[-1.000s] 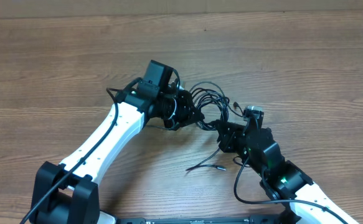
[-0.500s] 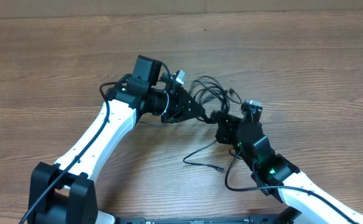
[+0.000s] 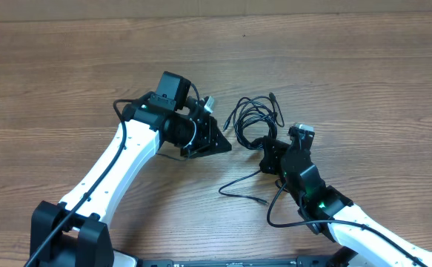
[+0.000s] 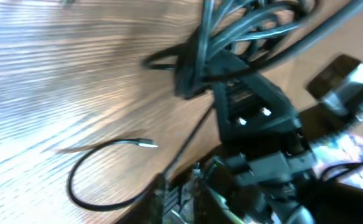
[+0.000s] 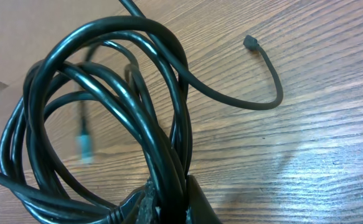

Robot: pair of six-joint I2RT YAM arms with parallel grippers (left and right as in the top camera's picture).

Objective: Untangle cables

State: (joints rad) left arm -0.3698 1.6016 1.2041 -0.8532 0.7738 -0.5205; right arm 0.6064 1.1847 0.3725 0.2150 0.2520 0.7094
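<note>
Black cable bundle (image 3: 254,119) lies coiled near counter (image 3: 364,70) centre. Right gripper (image 3: 269,152) at bundle's 5 o'clock, clamped on several strands. Left gripper (image 3: 217,143) at bundle's 8 o'clock, apart from it; open or closed cannot tell, wrist view blurred. Loose strand (image 3: 238,185) trails toward 7 o'clock from right gripper.

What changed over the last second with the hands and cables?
The left hand drew back leftward off the cable bundle and now sits apart from it; whether it released every strand is unclear. The right hand still grips the bundle, and the loose cable end stays on the table.
</note>
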